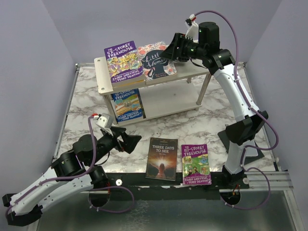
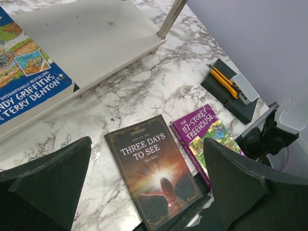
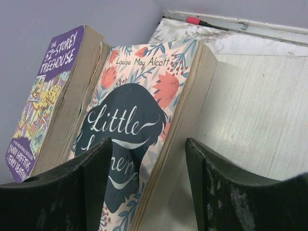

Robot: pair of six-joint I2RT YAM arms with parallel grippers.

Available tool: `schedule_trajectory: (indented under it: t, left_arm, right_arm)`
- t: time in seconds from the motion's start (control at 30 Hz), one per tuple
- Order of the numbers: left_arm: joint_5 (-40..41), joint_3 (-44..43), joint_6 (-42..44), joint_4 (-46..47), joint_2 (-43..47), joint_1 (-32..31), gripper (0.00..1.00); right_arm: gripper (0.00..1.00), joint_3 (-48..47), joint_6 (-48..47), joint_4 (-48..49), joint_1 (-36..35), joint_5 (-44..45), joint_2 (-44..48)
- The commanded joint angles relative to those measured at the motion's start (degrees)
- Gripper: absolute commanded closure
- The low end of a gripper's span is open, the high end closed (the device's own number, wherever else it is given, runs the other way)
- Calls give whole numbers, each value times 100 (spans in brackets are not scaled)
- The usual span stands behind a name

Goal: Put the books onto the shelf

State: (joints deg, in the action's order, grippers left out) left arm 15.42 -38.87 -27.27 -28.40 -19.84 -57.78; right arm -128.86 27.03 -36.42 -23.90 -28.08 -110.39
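**Top view.** The shelf (image 1: pixel 195 71) is seen at the far middle of the table (image 1: pixel 202 120). Two books are laid close side by side on its top board: 52-Storey Treehouse (image 1: pixel 124 65) on the left and Little Women (image 1: pixel 155 63) on the right. A blue Treehouse book (image 1: pixel 127 103) is lodged at the left end of the lower tier. Near the table's front edge lie Three Days to See (image 1: pixel 162 159) and, just beside it on the right, 117-Storey Treehouse (image 1: pixel 196 164). The right arm (image 1: pixel 238 101) is stretched over the top board, with the right jaws at the right edge of Little Women. The left arm (image 1: pixel 53 185) is held low at the near left.

**Left wrist view.** The left jaws are shown spread wide, with nothing between them. Three Days to See (image 2: pixel 154 178) and 117-Storey Treehouse (image 2: pixel 204 132) are seen below on the table. The blue Treehouse book (image 2: pixel 24 72) is seen on the shelf's lower board (image 2: pixel 91 43). At the right, a yellow knife (image 2: pixel 224 81) is carried on a dark block (image 2: pixel 231 98).

**Right wrist view.** The right jaws are spread, one over the cover of Little Women (image 3: pixel 130 110) and the other over the bare top board (image 3: pixel 255 110). The book's page edge is seen in the gap. Nothing is pinched, and contact with the book cannot be told. 52-Storey Treehouse (image 3: pixel 48 86) lies alongside.
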Motion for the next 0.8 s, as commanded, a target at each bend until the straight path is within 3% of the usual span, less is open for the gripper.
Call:
schedule_trajectory:
  t: [0.0,0.23,0.43,0.77]
  left_arm:
    - [-149,37,49,100,-66,-6,1]
    - [-121,38,22,107,-68,-5,1]
    - [-77,45,-31,116,-78,-8,1]
    - [-174,-30,-428,107,-490,-6,1]
  right_arm:
    - [35,-14,64,134,-53,-482,-88]
    - [34,-172,57,-16,-60,244,-119]
    - [29,-311,-105,-244,-30,1386,178]
    - [24,2177,-514,29,-9,2053,2541]
